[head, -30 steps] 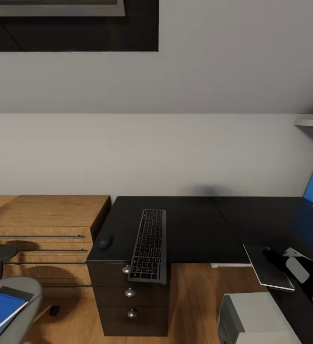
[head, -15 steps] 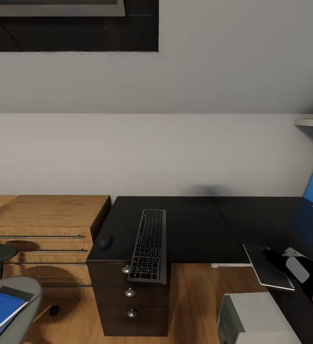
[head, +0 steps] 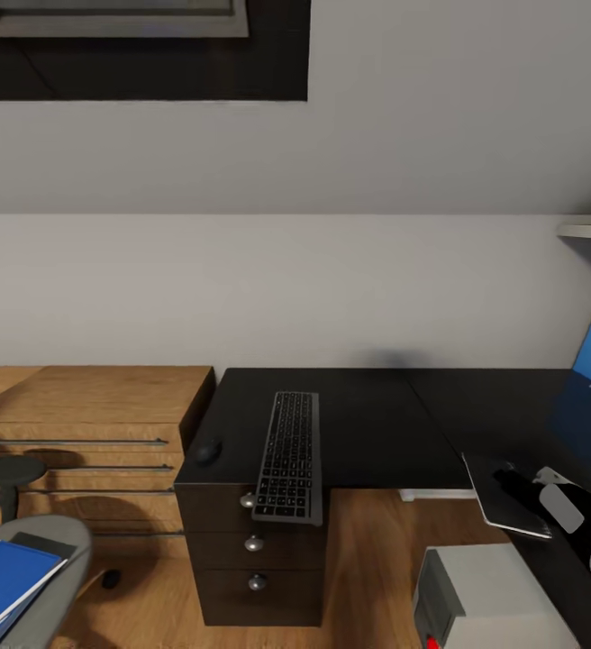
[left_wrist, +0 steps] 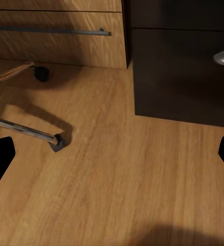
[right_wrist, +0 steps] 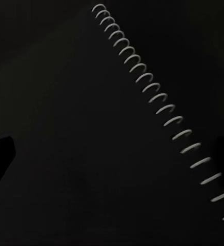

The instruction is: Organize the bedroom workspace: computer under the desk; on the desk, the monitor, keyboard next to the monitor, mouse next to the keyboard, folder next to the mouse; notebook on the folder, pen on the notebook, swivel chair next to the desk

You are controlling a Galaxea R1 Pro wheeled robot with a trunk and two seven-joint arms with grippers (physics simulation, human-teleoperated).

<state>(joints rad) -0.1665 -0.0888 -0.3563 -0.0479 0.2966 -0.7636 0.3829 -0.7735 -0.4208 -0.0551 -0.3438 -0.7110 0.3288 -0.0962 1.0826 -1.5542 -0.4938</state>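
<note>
Head view: black desk (head: 368, 424) against a white wall, keyboard (head: 289, 455) overhanging; left gripper (left_wrist: 112, 154) spread open, right one can't tell.

Whole head view shifted since a second ago, so camera moved rather than furniture. Flat grey keyboard (head: 289, 455), small black mouse (head: 208, 451) and black desk (head: 368, 424) now slightly further right and higher in frame. Blue folder (head: 7, 581) on grey swivel chair (head: 48, 595) more fully in view. Red spot now visible low on pale grey computer case (head: 485, 599). Black spiral-bound notebook (head: 504, 496) tilted a little differently at right gripper (head: 548, 491).
</note>
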